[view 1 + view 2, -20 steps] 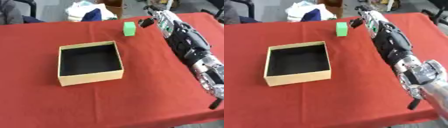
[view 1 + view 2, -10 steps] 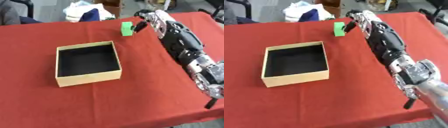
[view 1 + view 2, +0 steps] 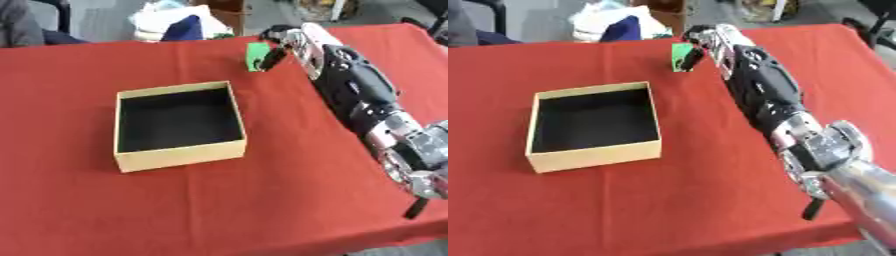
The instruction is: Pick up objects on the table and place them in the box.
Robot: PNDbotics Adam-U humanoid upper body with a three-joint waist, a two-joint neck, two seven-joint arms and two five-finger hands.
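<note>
Right hand (image 3: 282, 44), at the far side of the desk (image 3: 262, 200), has its fingers curled about a small green block (image 3: 255, 55). The block looks light and stiff, best held across its flat sides. The open box (image 3: 179, 125) lies nearer, to the left. Against the earlier frame, the hand has closed in on the block.
</note>
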